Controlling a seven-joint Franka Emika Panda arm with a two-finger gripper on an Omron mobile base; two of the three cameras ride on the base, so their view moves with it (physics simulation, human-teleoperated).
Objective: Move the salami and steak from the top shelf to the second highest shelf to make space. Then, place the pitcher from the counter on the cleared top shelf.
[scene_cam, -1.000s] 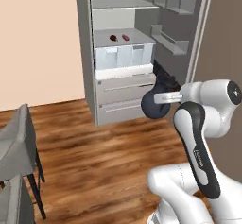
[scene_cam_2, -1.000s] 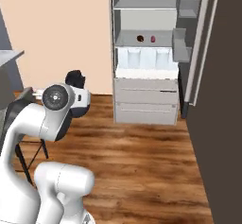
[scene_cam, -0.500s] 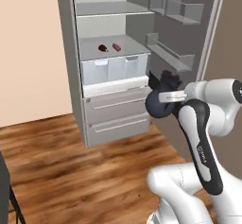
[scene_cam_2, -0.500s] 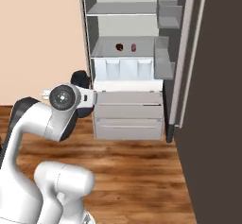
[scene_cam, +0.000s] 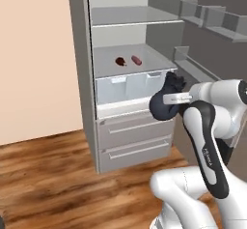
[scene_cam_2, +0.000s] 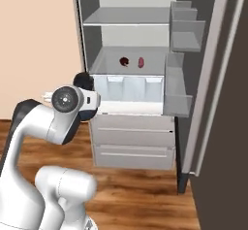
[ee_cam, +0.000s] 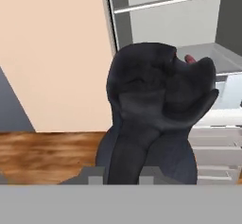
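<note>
My gripper point(scene_cam: 170, 100) is shut on the dark navy pitcher point(scene_cam: 164, 105), holding it in front of the open fridge at the height of the translucent drawer fronts. In the hand view the pitcher point(ee_cam: 151, 109) rises from between my fingertips point(ee_cam: 97, 173), its wavy rim uppermost. The steak point(scene_cam: 119, 61) and the salami point(scene_cam: 136, 60) lie side by side on the second highest shelf point(scene_cam: 106, 68). The top shelf point(scene_cam: 135, 16) above them is bare. From the right, the steak point(scene_cam_2: 124, 61), the salami point(scene_cam_2: 141, 62) and the pitcher point(scene_cam_2: 85, 81) behind my hand also show. The counter is out of view.
The fridge door point(scene_cam_2: 218, 78) stands open on the right, its bins point(scene_cam_2: 186, 30) jutting inward. Two grey drawers point(scene_cam: 135, 136) sit below the translucent drawer fronts point(scene_cam: 128, 85). A beige wall point(scene_cam: 34, 54) is at the left, with wooden floor point(scene_cam: 48, 175) below.
The whole picture has shifted: the base has come closer to the fridge, which is now larger and more central. The pitcher stays in the shut gripper.
</note>
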